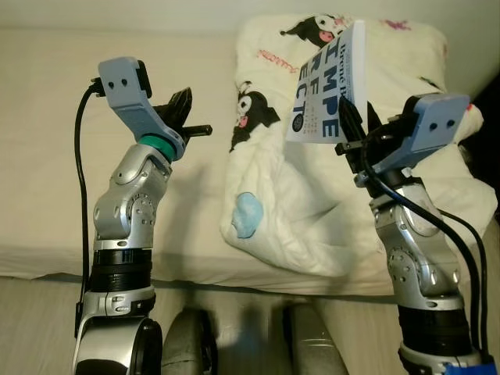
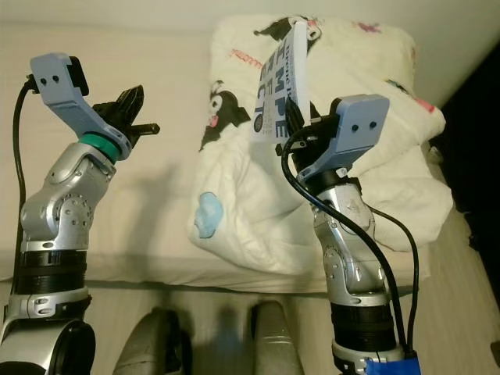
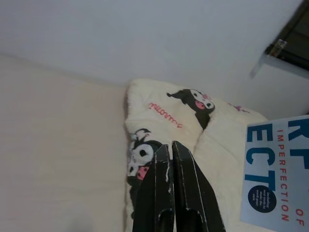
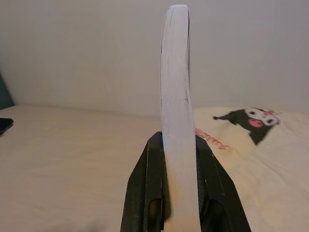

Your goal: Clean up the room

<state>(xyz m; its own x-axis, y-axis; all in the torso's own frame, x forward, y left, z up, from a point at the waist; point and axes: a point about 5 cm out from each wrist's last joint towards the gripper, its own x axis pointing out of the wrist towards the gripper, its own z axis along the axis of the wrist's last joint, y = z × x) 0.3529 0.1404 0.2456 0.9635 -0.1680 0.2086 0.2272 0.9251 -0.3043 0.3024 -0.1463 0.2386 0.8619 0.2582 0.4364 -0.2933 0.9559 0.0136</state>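
Observation:
My right gripper (image 1: 349, 125) is shut on a white and blue book (image 1: 328, 86), held upright above the cream blanket (image 1: 312, 195) with black cartoon figures. In the right wrist view the book's edge (image 4: 177, 96) stands between the black fingers (image 4: 147, 188). My left gripper (image 1: 187, 109) is raised over the bare mattress (image 1: 55, 141), left of the blanket, and is shut on nothing. In the left wrist view its fingers (image 3: 164, 183) lie pressed together, pointing at the blanket (image 3: 159, 125), with the book (image 3: 277, 169) off to one side.
The blanket is bunched on the right half of the bed, near a pale wall (image 3: 145, 38). A dark object (image 4: 5, 125) lies at the mattress edge. My legs (image 1: 187, 336) stand against the bed's front edge. A dark gap (image 2: 476, 94) runs along the bed's right side.

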